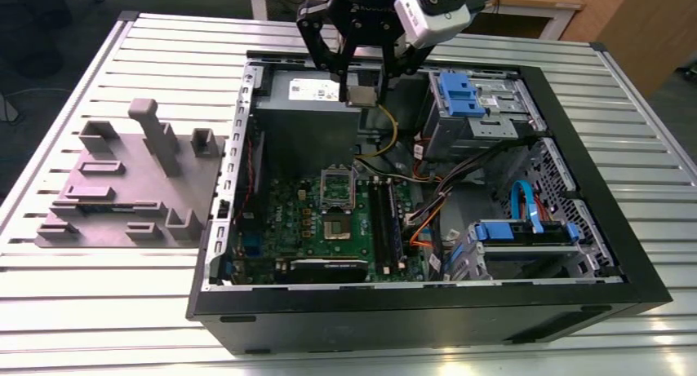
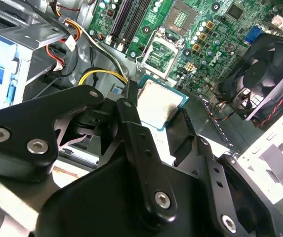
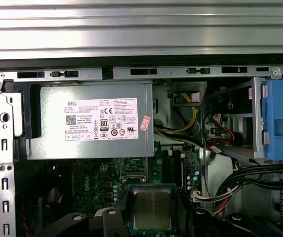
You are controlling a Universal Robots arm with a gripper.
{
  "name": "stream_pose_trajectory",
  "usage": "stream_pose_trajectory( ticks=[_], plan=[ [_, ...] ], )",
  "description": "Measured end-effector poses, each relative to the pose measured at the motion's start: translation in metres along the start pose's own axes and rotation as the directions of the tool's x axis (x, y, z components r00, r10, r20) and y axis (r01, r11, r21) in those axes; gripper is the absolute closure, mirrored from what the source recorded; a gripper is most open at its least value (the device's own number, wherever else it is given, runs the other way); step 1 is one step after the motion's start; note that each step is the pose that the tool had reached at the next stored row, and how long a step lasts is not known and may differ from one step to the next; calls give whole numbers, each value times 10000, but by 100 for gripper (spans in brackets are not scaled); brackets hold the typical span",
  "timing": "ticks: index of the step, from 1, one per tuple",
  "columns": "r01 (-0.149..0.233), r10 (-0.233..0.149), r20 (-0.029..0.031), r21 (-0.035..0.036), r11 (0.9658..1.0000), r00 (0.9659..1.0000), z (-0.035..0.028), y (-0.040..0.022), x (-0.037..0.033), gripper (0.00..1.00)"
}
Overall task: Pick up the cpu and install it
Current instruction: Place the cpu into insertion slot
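The cpu (image 1: 361, 94), a small square chip with a silvery top and pale rim, hangs in the air over the open computer case (image 1: 610, 229), near the grey power supply (image 1: 308, 119). My gripper (image 1: 361, 90) is shut on it, one black finger on each of two opposite edges. Both wrist views show the cpu (image 2: 157, 101) (image 3: 152, 209) flat between the fingers (image 2: 131, 98), its top facing the cameras. Below it lies the green motherboard (image 1: 294, 209) with the open socket (image 1: 335, 227) and its raised metal frame (image 2: 158, 52).
Blue drive brackets (image 1: 463, 95) and loose cables (image 1: 436, 205) fill the case on the exterior view's right. Black memory slots (image 1: 387, 221) run beside the socket. A black fan (image 2: 260, 79) sits by the board. A grey fixture block (image 1: 130, 184) stands on the slatted table at the exterior view's left.
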State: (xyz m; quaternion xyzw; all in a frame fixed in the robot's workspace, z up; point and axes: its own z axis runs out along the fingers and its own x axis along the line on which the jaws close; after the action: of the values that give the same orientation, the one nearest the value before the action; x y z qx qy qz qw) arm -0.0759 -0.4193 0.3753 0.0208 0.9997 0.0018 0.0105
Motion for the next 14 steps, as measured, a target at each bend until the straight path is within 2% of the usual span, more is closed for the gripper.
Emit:
stream_pose_trajectory(
  ticks=[8,14],
  plan=[
    [1,-1,0,-2,10000,10000,10,-15,0,53],
    [4,-4,-20,1,10000,10000,90,-80,0,53]
  ],
)
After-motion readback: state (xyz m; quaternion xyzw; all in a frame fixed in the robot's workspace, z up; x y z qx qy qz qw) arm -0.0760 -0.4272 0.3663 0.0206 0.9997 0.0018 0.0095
